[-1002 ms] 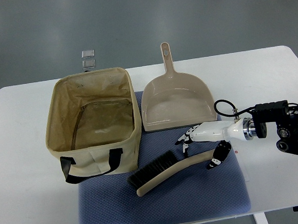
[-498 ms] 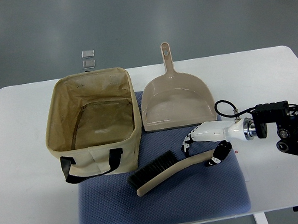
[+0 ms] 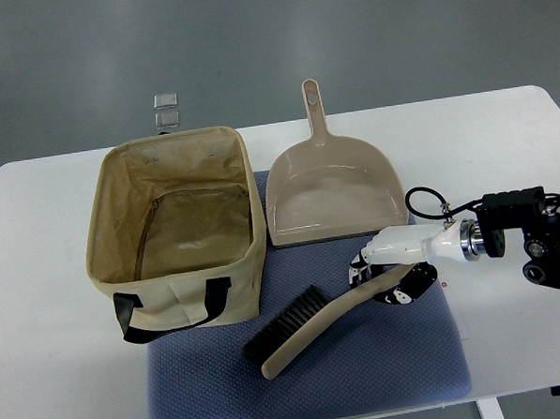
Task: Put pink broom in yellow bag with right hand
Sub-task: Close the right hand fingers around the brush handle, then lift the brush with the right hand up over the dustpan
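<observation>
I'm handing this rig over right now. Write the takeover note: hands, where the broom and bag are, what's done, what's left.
Right hand: closed around the handle end of the broom, which lies on the blue mat, brush end toward the bag.
Left hand: not in view.
Bag: open, upright, on the left of the table, nothing visible inside.
Dustpan: on the back part of the mat, untouched.
Done: grasp on the handle.
Left: lift the broom, carry it left, lower it into the bag, release.
</observation>
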Robot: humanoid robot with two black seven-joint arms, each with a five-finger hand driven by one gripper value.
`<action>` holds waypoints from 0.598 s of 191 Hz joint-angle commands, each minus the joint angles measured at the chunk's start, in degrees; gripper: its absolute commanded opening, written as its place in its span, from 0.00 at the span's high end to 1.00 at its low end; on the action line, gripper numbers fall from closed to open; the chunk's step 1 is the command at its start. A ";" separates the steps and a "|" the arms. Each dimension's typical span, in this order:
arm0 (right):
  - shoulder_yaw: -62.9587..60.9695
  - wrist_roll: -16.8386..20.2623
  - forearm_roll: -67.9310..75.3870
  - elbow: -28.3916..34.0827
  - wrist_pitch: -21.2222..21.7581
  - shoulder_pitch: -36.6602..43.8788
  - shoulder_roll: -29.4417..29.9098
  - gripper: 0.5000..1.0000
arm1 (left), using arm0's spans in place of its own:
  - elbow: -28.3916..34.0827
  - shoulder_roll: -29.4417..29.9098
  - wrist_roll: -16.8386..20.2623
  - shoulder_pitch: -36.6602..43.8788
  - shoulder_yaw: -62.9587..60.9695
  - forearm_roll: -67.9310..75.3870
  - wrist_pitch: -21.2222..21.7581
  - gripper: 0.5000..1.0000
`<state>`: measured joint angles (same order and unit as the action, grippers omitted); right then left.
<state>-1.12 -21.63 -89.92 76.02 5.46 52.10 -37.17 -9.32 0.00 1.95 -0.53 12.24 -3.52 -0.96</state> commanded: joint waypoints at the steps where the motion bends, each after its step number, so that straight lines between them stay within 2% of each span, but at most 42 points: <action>1: -0.03 -0.51 0.09 0.09 -0.01 0.02 -0.19 1.00 | 0.00 0.00 0.07 0.00 -0.03 0.00 -0.01 0.00; 79: -1.26 -4.29 1.23 0.79 -0.28 0.46 -4.49 1.00 | 0.00 0.00 -0.02 0.00 -0.03 0.00 -0.01 0.00; 114: -5.74 -5.17 3.78 0.88 0.77 0.64 -6.78 1.00 | 0.00 0.00 0.07 0.00 0.06 0.00 -0.01 0.00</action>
<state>-5.15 -26.54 -87.81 76.86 5.47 52.58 -42.62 -9.32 0.00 1.97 -0.53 12.23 -3.52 -0.96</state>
